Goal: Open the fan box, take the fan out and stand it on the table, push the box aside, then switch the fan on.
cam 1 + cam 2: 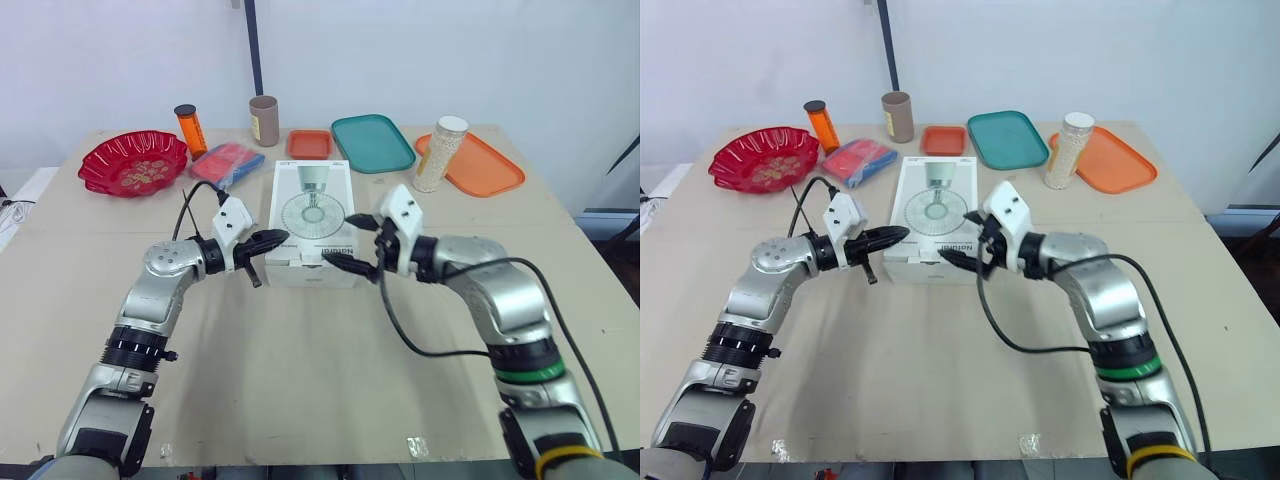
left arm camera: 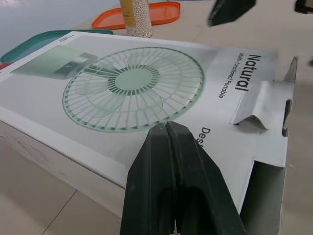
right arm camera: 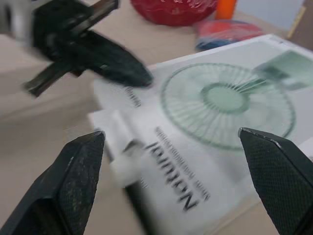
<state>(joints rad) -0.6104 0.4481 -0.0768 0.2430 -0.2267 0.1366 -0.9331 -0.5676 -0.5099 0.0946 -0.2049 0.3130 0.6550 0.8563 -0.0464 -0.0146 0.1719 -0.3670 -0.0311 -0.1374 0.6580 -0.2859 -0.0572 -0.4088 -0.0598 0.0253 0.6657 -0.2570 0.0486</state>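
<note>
The white fan box (image 1: 312,222) lies flat mid-table, a green fan printed on its lid. Its near end flap (image 2: 264,105) is partly lifted. My left gripper (image 1: 275,239) is shut with nothing in it, its tips (image 2: 168,142) over the near left part of the lid. At the box's near right corner my right gripper (image 1: 352,242) is open wide, one finger (image 1: 360,220) above the lid and the other (image 1: 340,262) in front of the near end. In the right wrist view the flap (image 3: 117,147) sits between the spread fingers, and the left gripper (image 3: 98,54) shows beyond.
Along the far edge stand a red bowl (image 1: 133,162), an orange bottle (image 1: 189,127), a brown cylinder (image 1: 264,120), a small orange tray (image 1: 309,144), a teal tray (image 1: 372,142) and an orange tray (image 1: 480,165) with a bead jar (image 1: 440,153). A blue-red packet (image 1: 228,163) lies left of the box.
</note>
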